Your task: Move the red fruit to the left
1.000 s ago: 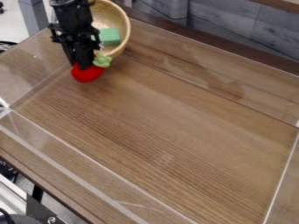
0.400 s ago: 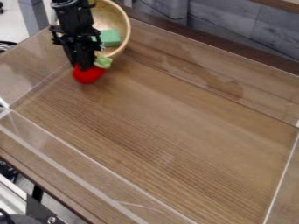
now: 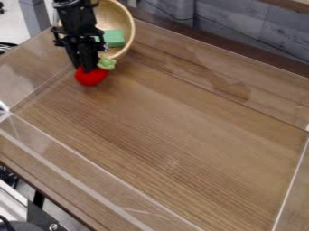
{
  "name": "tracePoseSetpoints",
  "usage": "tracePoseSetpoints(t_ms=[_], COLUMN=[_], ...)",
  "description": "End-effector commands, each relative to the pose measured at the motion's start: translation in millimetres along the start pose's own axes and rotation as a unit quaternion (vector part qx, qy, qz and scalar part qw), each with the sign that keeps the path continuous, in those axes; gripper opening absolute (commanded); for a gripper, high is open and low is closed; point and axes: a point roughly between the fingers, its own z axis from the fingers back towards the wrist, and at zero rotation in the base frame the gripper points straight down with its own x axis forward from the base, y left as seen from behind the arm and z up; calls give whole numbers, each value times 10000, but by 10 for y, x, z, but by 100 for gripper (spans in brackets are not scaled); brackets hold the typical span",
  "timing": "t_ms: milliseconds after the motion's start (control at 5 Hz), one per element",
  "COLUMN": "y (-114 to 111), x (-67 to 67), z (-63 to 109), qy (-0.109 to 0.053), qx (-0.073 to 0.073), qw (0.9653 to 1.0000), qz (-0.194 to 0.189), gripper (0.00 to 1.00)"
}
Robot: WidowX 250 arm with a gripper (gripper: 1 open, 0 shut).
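Item one on my screen: the black tool [image 3: 86,64], hanging straight down from its dark arm in the upper left of the frame, its two narrow fingers drawn in close and pinching the top of the small round bright-red toy fruit [image 3: 89,77]. That red fruit sits low against the brown wood-grain bench [image 3: 182,135], at the upper left of the frame near the left transparent wall; I cannot tell whether its underside touches the surface or is just clear of it. Item two: a little green leafy piece [image 3: 107,63] shows just right of the tool's fingers, at the top of the fruit. Item three: a tan wooden bowl [image 3: 119,20], standing upright with its opening facing up, lies just behind and to the right of the tool at the top of the frame. Item four: a flat light-green piece [image 3: 115,39] rests inside that bowl, partly hidden by the arm. Item five: a clear plastic enclosure [image 3: 49,158] walls the bench on the near and left sides.
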Motion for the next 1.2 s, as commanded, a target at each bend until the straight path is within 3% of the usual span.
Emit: tracePoseSetpoints(t_ms=[0, 400, 600, 800, 1000], y=[89, 108, 103, 106, 10], x=[106, 119, 95, 72, 30], z=[203, 170, 178, 167, 280], qy=[-337, -283, -240, -187, -250], qx=[154, 97, 122, 142, 142], qw=[9993, 9994, 9994, 9995, 9994], qz=[106, 175, 199, 224, 174], gripper=[0, 0, 100, 100, 100])
